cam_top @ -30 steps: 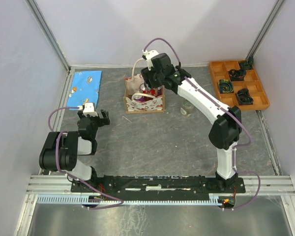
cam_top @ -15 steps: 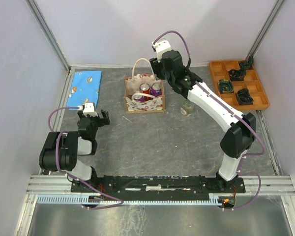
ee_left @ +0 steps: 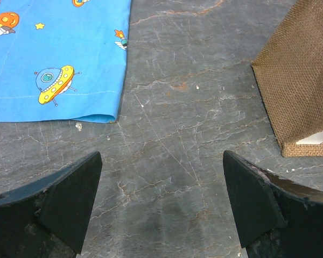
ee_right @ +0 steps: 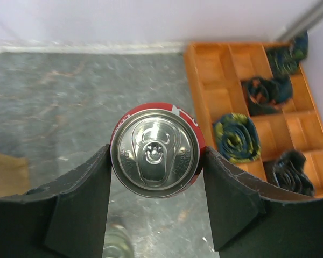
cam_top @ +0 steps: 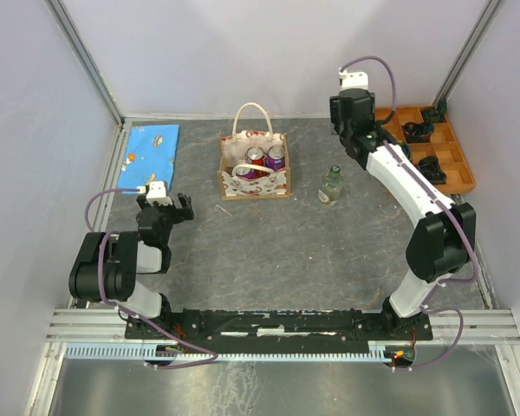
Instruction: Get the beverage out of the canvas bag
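left gripper [ee_left: 161, 158]: low, near the arm bases, jaws apart with only bare table between them. idle, i judge, since one arm is enough for this lift.
blue cloth [ee_left: 54, 54]: lies flat just ahead and to its left; no part in the job.
glass bottle [cam_top: 330, 185]: upright on the table, right of the bag and apart from it.
canvas bag [cam_top: 255, 178]: mid-table, handles up, mouth open. three cans [cam_top: 255, 156] stand upright inside, one red, two purple.
right gripper [ee_right: 157, 157]: clamped on the sides of a drink can [ee_right: 157, 149], red, top upward, probably to keep it level. it hangs out of the bag and well clear of it, above the table beyond the bottle.
orange tray [cam_top: 377, 130]: far right corner, just beside the can, with dark bundles in its compartments.
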You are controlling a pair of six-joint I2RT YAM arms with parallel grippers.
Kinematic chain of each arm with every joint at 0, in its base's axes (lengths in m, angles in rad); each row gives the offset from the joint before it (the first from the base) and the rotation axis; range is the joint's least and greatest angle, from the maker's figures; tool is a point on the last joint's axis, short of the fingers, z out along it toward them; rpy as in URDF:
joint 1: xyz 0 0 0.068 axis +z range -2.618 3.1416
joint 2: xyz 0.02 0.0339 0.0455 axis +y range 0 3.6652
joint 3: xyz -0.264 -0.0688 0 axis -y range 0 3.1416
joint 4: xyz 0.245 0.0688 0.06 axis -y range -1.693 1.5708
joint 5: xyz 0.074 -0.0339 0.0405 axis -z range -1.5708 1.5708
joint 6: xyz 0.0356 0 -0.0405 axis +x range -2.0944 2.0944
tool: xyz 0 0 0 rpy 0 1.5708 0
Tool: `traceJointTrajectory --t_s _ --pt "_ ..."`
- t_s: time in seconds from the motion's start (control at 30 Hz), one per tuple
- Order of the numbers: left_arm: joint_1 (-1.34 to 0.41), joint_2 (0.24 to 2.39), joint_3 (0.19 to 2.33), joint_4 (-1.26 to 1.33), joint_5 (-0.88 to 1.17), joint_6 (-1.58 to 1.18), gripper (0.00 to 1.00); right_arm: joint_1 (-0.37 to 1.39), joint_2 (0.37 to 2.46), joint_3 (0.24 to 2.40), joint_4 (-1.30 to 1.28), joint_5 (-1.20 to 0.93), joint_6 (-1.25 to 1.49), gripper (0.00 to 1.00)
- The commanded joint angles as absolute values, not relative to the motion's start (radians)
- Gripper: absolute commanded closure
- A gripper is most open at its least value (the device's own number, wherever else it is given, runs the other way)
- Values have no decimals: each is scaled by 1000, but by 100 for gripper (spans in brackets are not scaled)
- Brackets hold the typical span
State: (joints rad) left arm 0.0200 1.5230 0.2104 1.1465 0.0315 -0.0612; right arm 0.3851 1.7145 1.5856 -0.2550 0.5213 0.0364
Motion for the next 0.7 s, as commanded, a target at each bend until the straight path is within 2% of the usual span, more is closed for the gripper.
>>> traceJointTrajectory --t_s 0.0,0.67 --pt "16 1519 233 1181 23 -18 1 330 1631 1526 -163 557 121 100" --pt "17 1518 233 1181 23 -18 1 282 1562 1143 -57 399 308 100"
